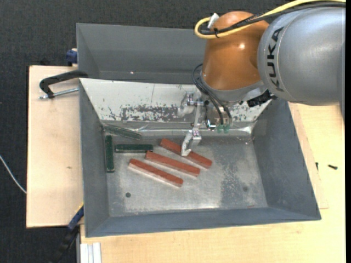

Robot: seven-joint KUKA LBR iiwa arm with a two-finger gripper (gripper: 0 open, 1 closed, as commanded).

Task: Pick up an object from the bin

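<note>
My gripper [189,145] hangs under the orange wrist cover at the back middle of the bin, with a pale fingertip low over the bin floor. Right beneath that tip lies a red-brown flat bar [185,153], the rearmost of three parallel bars. A second red-brown bar [173,163] lies just in front of it, and a third, paler-edged one [155,172] lies nearest the front. All three slant from upper left to lower right. Nothing shows between the fingers.
Three dark green bars sit at the bin's left: one upright [109,153] along the left wall, one short and level [134,147] beside it, and one slanting behind the level one. The right half of the floor is bare speckled metal. The arm reaches in from the upper right.
</note>
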